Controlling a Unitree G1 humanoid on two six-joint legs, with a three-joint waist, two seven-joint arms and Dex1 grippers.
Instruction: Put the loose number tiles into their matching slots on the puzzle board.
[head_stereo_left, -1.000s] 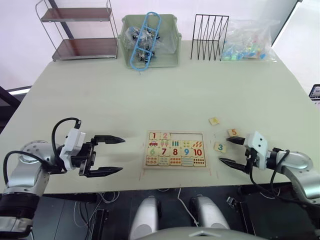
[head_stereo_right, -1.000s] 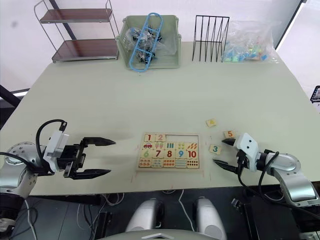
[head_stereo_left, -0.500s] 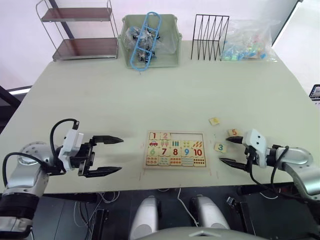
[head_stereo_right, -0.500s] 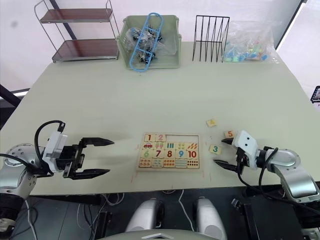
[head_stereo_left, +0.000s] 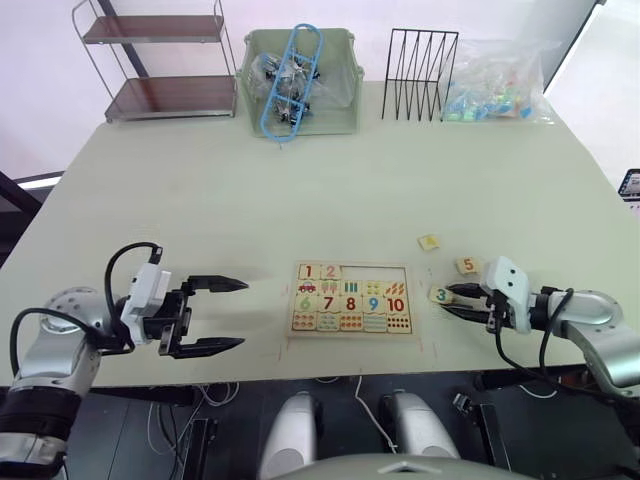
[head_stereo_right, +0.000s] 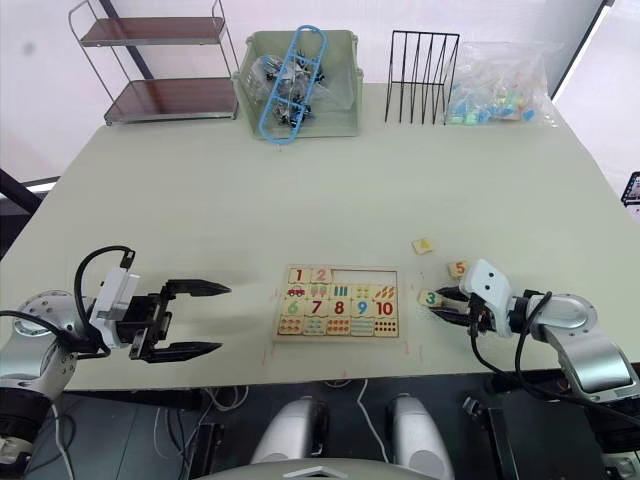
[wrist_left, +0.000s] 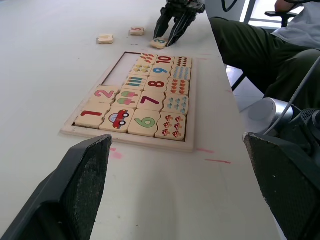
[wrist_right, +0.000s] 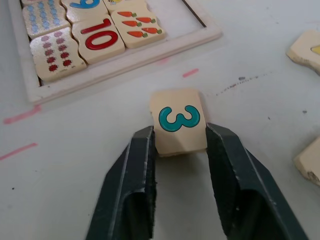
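Left claw (head_stereo_left: 228, 314) hovering over the bare surface (head_stereo_left: 300, 190) well left of the puzzle board (head_stereo_left: 351, 298), fingers spread wide, gripping nothing. Board lying flat near the front edge, long axis left to right: red 1 and pink 2 seated at the left of the top row, three slots (head_stereo_left: 375, 272) beside them open, 6 to 10 and picture tiles below. Just right of the board, pale square tile with a teal-green 3 (wrist_right: 178, 120), flat on the surface, squeezed at both side edges by the right claw (wrist_right: 178, 142), digit sideways to that claw's wrist. Tile 5 (head_stereo_left: 467, 265) and a yellow-marked tile (head_stereo_left: 429, 241) loose nearby.
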